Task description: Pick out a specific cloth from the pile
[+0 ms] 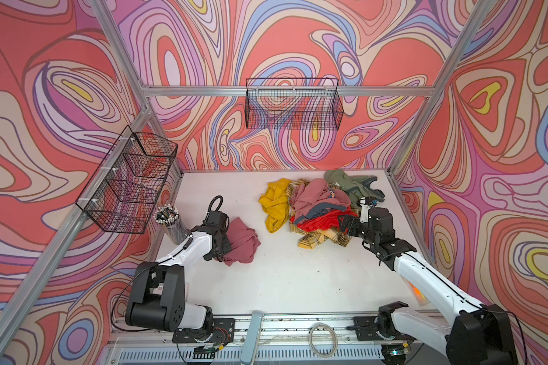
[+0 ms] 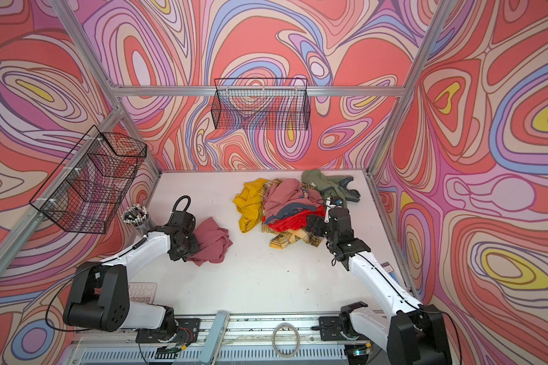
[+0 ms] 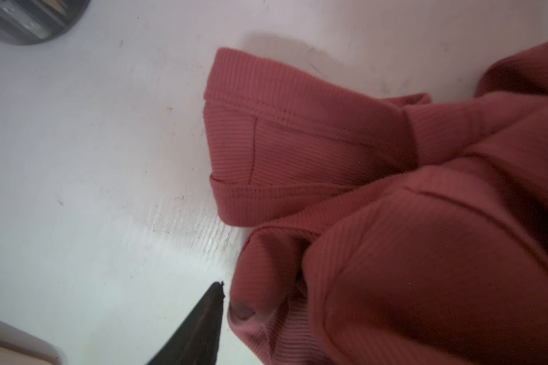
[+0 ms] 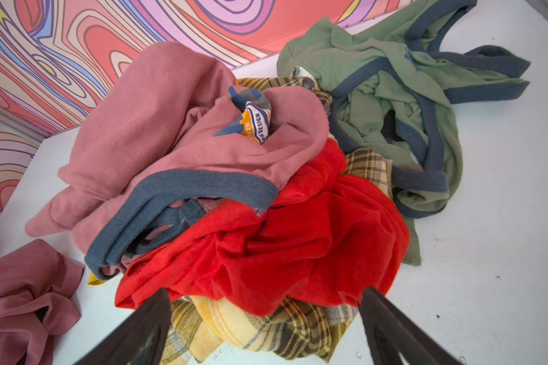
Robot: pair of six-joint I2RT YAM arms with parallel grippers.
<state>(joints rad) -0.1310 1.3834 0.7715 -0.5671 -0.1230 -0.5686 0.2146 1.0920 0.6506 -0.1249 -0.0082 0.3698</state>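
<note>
I am holding my left gripper [image 1: 223,254] at the edge of the rose cloth [image 1: 242,243], which is lying on the table [image 1: 298,284] well apart from the pile [image 1: 317,208]. One finger [image 3: 203,325] is showing beside the cloth and the other is hidden, but I am opening the gripper, not gripping. My right gripper [image 4: 265,294] is standing wide open and empty at the pile's red cloth [image 4: 282,240]. I am judging this a release: I should be spreading fully, then lifting straight up so no fold is snagging.
</note>
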